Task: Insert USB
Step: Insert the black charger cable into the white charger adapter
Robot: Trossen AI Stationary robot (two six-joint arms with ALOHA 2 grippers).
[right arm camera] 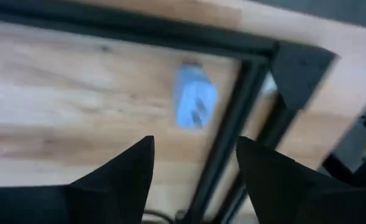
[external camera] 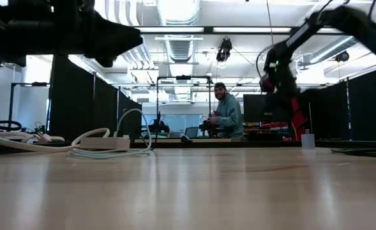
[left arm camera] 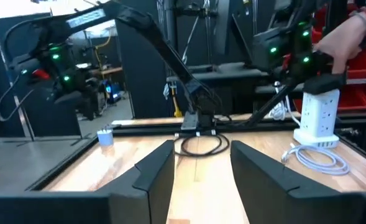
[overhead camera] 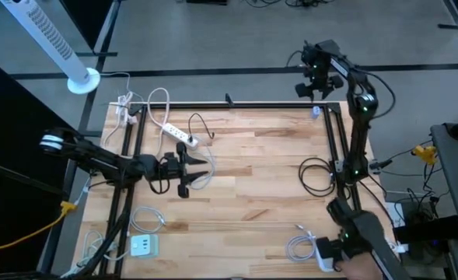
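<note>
A small pale-blue USB piece (right arm camera: 195, 98) stands on the wooden table by the far right corner of the black frame, also visible in the high view (overhead camera: 316, 111). My right gripper (right arm camera: 195, 168) hangs above it, pointing down, open and touching nothing; the high view shows it over that corner (overhead camera: 316, 84). My left gripper (left arm camera: 201, 168) is held level above the table's left half (overhead camera: 200, 173), open and with nothing between its fingers. A white power strip (overhead camera: 178, 134) lies flat on the far left of the table with its cable looped beside it.
A person's hand (left arm camera: 350, 37) is on a white power tower (left arm camera: 319, 118) at the near right corner, beside a coiled white cable (overhead camera: 298, 247). A black cable coil (overhead camera: 318, 175) lies at the right. A pale charger (overhead camera: 143, 246) sits near left. Another person (external camera: 226, 115) stands beyond the table.
</note>
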